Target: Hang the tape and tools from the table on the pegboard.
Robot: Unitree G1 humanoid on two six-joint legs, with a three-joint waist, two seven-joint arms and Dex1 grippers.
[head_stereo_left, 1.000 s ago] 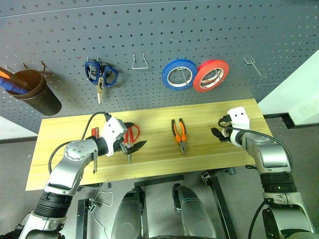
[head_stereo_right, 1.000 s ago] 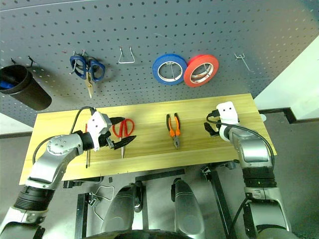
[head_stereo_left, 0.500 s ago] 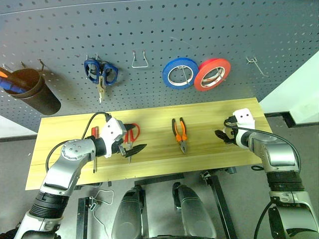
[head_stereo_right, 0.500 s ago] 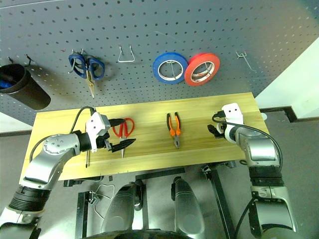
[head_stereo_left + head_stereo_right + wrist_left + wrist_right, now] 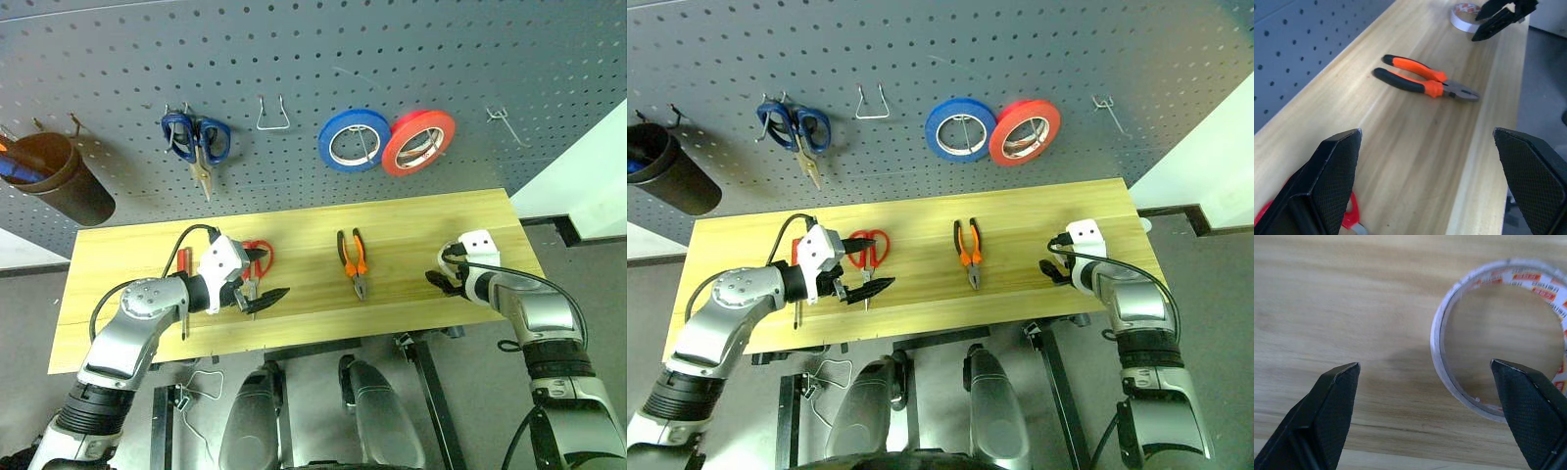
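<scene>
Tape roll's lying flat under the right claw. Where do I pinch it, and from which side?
Come from above and pinch the tape across its thin wall, one finger inside the hole, one outside. It lies flat on the table, so only the rim is exposed. The open right claw already straddles the rim.

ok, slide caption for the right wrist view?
Open right gripper above the tape lying flat on the table.

Head stereo overhead, wrist cameras near table [image 5: 294, 230].
</scene>
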